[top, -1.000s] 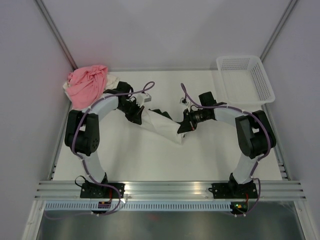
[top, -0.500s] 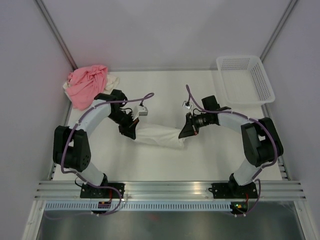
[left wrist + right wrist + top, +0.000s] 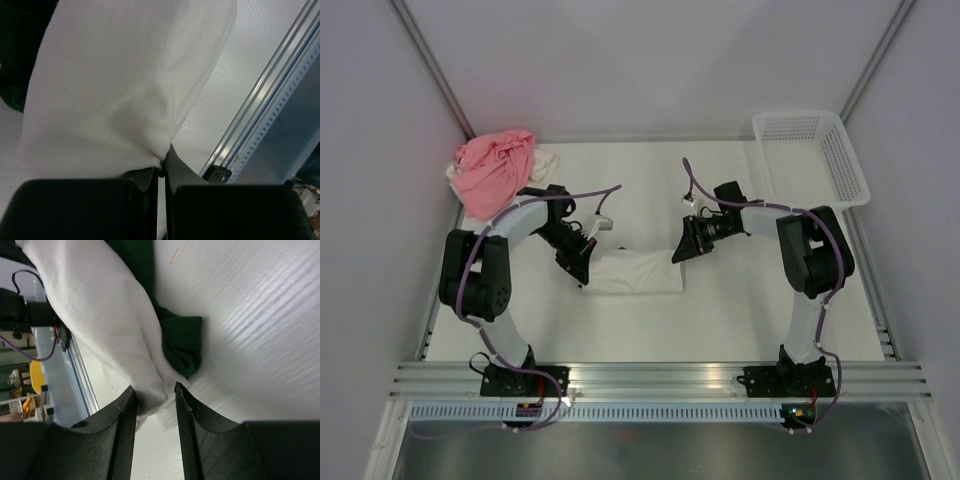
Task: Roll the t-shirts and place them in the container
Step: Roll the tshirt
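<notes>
A white t-shirt (image 3: 638, 272) lies as a short folded bundle on the table between my two grippers. My left gripper (image 3: 582, 270) is at its left end, and in the left wrist view (image 3: 162, 169) the jaws are shut on a pinch of the white t-shirt (image 3: 125, 75). My right gripper (image 3: 680, 252) is at the right end. In the right wrist view (image 3: 154, 388) its fingers stand apart, with a slack corner of the white t-shirt (image 3: 100, 305) between them. A dark green t-shirt (image 3: 180, 342) pokes out from under the white one. No cartoon print is visible.
A pink t-shirt (image 3: 495, 170) lies heaped in the back left corner on a cream t-shirt (image 3: 546, 160). A white mesh basket (image 3: 812, 158) stands at the back right. The metal rail (image 3: 660, 378) runs along the near edge.
The white t-shirt, stretched diagonally a second ago, now lies shorter and level. The left gripper has moved nearer and slightly leftward, and the right gripper has moved back a little.
</notes>
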Robot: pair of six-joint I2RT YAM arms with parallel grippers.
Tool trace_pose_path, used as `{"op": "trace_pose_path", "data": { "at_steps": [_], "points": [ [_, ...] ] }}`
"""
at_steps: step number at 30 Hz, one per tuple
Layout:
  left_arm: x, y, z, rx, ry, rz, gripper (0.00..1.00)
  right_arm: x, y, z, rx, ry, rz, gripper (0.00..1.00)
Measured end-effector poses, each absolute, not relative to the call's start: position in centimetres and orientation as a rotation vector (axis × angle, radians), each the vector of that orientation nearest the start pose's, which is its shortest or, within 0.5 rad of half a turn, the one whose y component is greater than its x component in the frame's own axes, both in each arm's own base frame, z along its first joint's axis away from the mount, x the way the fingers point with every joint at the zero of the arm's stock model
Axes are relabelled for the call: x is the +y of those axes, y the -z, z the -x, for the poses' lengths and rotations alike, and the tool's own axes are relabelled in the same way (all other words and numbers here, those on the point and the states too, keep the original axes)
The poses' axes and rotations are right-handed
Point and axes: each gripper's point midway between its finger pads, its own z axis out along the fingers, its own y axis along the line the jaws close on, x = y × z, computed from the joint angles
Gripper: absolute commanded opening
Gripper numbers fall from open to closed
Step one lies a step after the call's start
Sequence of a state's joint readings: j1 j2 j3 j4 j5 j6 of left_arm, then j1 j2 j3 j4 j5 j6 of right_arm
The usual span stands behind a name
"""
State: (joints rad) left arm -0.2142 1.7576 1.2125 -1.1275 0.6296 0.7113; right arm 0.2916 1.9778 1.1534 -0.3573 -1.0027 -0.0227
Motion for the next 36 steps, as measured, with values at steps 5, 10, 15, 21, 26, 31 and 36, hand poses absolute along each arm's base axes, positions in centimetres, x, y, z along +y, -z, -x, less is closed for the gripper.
{"op": "trace_pose_path", "data": {
  "at_steps": [5, 10, 15, 21, 26, 31, 36],
  "points": [
    [-12.9, -6.0, -23.4, 2.732, 0.976, -1.182, 0.02, 23.1, -4.4, -32.1, 2.486, -1.385, 0.555, 0.45],
    [-12.4, -5.1, -23.5, 2.790, 0.981, -1.144, 0.02, 21.3, -5.5, -33.1, 2.465, -1.310, 0.456, 0.54],
    [-12.3, -5.0, -23.5, 2.810, 0.984, -1.123, 0.02, 21.8, -6.0, -31.9, 2.459, -1.300, 0.434, 0.56],
    [-12.3, -5.2, -23.9, 2.808, 0.976, -1.111, 0.02, 24.5, -6.1, -29.1, 2.444, -1.318, 0.533, 0.56],
    [-12.2, -5.3, -23.9, 2.820, 0.976, -1.085, 0.02, 23.2, -7.6, -30.2, 2.394, -1.240, 0.514, 0.56],
    [-12.1, -5.5, -24.4, 2.825, 0.968, -1.046, 0.02, 21.6, -8.8, -29.3, 2.353, -1.158, 0.490, 0.58],
    [-12.1, -5.5, -24.7, 2.828, 0.963, -1.022, 0.02, 21.5, -10.5, -27.2, 2.258, -1.139, 0.545, 0.60]
  ]
}}
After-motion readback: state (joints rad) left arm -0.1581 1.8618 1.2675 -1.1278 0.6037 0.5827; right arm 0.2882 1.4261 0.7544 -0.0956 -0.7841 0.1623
